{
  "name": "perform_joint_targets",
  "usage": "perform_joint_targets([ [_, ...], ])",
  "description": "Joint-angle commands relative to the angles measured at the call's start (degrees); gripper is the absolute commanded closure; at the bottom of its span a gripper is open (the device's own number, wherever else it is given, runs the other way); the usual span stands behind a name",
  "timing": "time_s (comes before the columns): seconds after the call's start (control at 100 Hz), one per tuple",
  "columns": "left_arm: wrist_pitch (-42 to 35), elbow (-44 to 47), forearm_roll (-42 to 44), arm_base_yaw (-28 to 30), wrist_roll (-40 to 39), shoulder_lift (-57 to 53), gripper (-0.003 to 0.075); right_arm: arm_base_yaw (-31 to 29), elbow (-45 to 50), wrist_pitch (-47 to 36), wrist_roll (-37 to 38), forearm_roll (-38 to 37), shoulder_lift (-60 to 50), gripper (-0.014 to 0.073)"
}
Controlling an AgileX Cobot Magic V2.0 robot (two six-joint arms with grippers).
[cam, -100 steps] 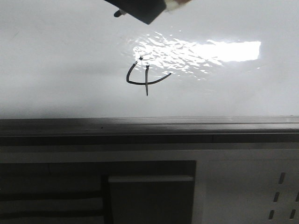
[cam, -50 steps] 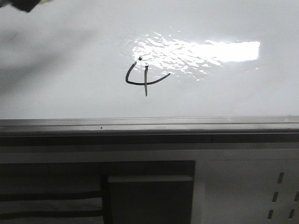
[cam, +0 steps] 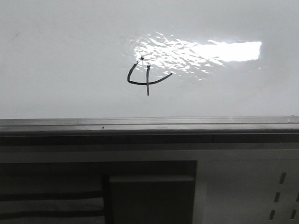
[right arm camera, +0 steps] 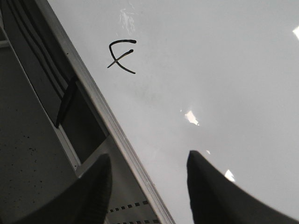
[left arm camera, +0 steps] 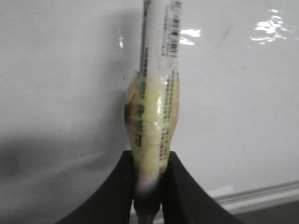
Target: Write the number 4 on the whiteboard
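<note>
Two hands off the number 4 [cam: 145, 78]: left hand [left arm camera: 148, 186] grips a marker [left arm camera: 156, 107], right hand [right arm camera: 149, 186] seemingly open.

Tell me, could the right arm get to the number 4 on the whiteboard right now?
Probably yes. The right gripper is open and empty, and only bare whiteboard shows between it and the number 4.

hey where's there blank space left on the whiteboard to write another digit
The whiteboard is blank left of the number 4 and between it and the edge rail. Right of it lies the glare. Only the 4 itself is taken.
</note>
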Motion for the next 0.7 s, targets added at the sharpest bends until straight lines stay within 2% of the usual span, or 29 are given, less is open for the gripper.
perform_joint_targets([
  [0.0,-7.54,-1.27,-3.66,0.17,-0.57,0.95,0.0741,-0.38,-1.27,-3.71,0.47,-0.62,0.01,0.0270],
  [0.12,-10.90,-1.38,-4.71,0.17,-0.57,3.67,0.0741,-0.38,-1.27,-3.71,0.47,-0.62,0.01,0.0270],
  [0.43,-11.91,-1.43,-4.82,0.17,-0.57,5.46,0.0734,-0.38,-1.27,-3.71,0.47,-0.62,0.01,0.0270],
  [0.53,-11.81,-1.43,-4.82,0.17,-0.57,5.46,0.0666,-0.38,-1.27,-3.71,0.47,-0.62,0.01,0.0270],
  [0.69,-11.81,-1.43,-4.82,0.17,-0.57,5.46,0.0479,-0.38,-1.27,-3.81,0.47,-0.62,0.01,0.0270],
])
